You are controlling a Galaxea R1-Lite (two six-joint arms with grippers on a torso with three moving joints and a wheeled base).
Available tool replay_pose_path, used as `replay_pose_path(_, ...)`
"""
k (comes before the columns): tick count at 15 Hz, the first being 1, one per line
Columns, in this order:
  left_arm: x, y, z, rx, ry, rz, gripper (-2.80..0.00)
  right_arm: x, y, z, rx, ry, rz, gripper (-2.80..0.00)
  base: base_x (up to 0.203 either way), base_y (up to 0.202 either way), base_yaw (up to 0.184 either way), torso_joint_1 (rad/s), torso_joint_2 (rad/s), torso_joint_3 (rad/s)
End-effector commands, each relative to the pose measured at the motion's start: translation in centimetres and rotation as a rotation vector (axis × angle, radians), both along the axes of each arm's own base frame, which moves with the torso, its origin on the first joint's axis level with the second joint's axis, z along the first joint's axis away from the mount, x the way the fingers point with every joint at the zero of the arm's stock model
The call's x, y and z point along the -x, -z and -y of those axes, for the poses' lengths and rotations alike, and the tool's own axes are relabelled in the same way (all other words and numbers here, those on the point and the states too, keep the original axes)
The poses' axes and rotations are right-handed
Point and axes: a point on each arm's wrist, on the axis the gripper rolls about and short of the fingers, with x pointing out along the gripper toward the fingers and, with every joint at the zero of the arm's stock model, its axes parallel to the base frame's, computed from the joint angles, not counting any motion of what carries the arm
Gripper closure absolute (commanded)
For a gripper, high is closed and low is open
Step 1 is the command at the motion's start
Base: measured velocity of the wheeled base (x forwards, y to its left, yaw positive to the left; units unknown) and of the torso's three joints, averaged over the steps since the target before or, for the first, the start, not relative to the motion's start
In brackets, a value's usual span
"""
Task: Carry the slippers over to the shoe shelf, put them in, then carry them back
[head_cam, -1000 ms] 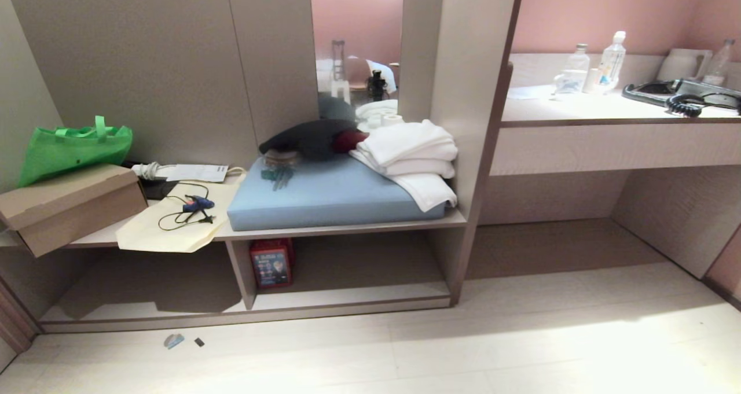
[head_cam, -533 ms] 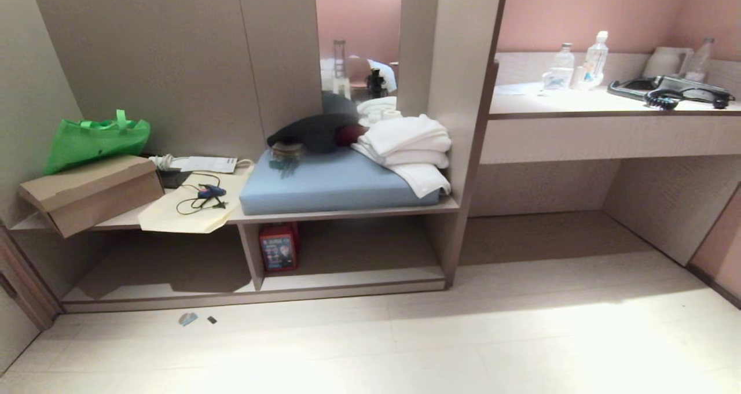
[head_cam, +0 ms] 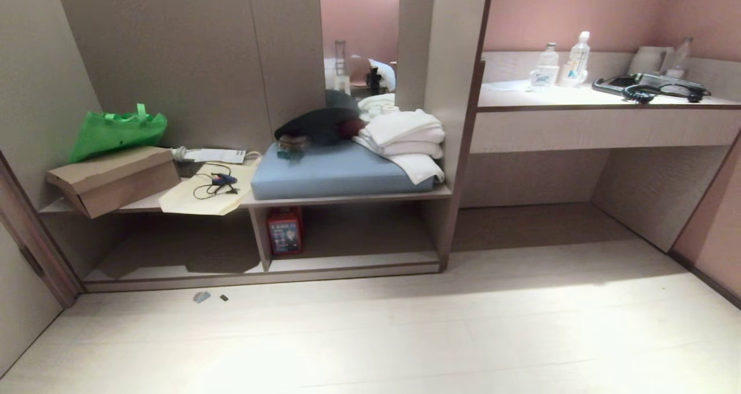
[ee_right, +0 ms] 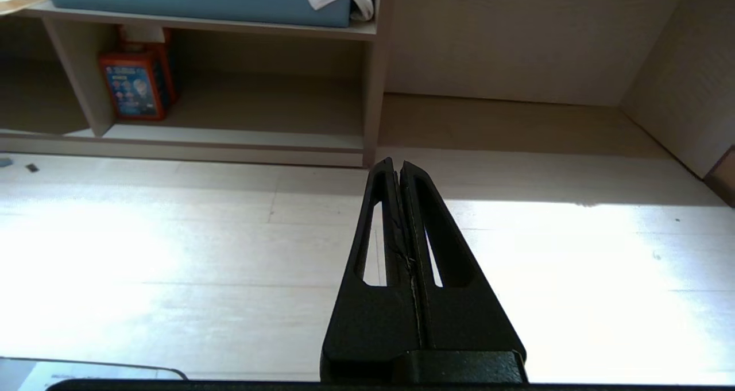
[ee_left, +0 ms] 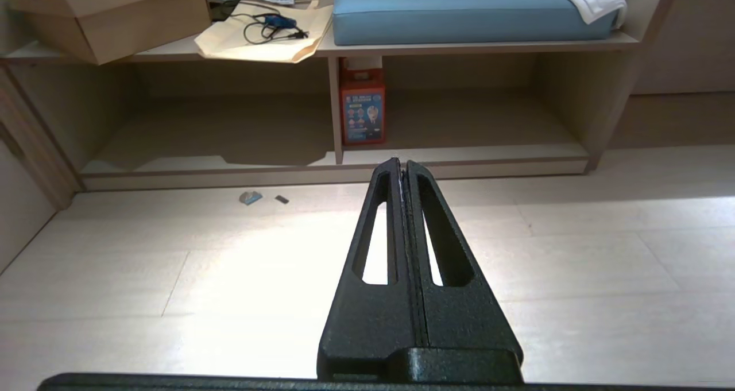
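Observation:
The slippers are out of view in every frame. The shoe shelf (head_cam: 353,263) is the low cubby at the foot of the beige built-in unit, with a pale base board (ee_left: 471,151) and an upright divider (head_cam: 260,238); its right bay (ee_right: 241,135) is bare apart from a red box. My left gripper (ee_left: 402,164) hangs over the pale floor in front of the divider, shut, with nothing in it. My right gripper (ee_right: 396,164) points at the unit's right end post, also shut and empty. Neither arm shows in the head view.
A red box (head_cam: 285,232) stands in the cubby beside the divider. On the bench above lie a cardboard box (head_cam: 113,177), a green bag (head_cam: 118,131), a blue cushion (head_cam: 336,171) and white towels (head_cam: 405,142). Small scraps (head_cam: 201,297) lie on the floor. A desk counter (head_cam: 596,102) is at right.
The whole head view has drawn back from the unit, so more floor shows in front; the camera moved, the things did not. Both grippers stay shut.

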Motion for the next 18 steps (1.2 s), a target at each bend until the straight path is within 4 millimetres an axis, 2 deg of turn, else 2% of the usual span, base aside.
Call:
replay_pose_path(1, -0.07, 0.21, 0.0, 0.0, 0.0, -0.008, 0.0, 0.0, 0.0, 0.0, 0.0, -0.001, 0.0, 0.0, -0.196, 0.0, 0.0, 0.002, 0.0, 0.003)
replay_pose_path(18, -0.07, 0.21, 0.0, 0.0, -0.001, -0.008, 0.0, 0.0, 0.02, 0.0, 0.002, -0.001, -0.002, 0.0, -0.193, 0.0, 0.002, 0.002, 0.0, 0.003)
